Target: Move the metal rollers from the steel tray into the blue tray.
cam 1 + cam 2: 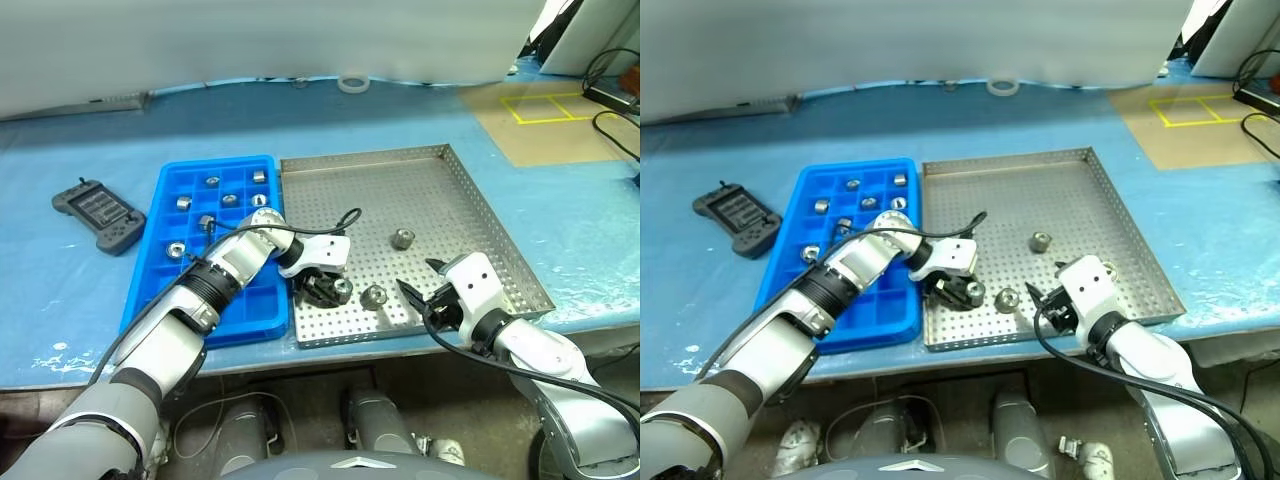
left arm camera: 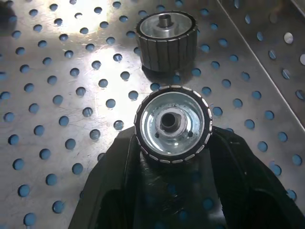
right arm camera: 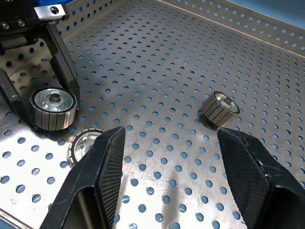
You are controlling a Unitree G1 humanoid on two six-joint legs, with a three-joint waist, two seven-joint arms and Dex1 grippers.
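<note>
Toward the lower middle of the head view, on the large grey perforated steel tray (image 1: 480, 215), our left claw (image 1: 330, 290) is clamped round one small silvery ridged metal roller (image 2: 172, 124), gripping its rim near the fingertips. We judge that hold shallow: a jerky lift could let it slip and roll. A second roller (image 2: 166, 40) lies just beside it and may get nudged. Our right claw (image 3: 169, 157) hangs released over the steel tray. Several rollers already sit in the bright blue compartmented plastic tray (image 1: 165, 190) at left.
</note>
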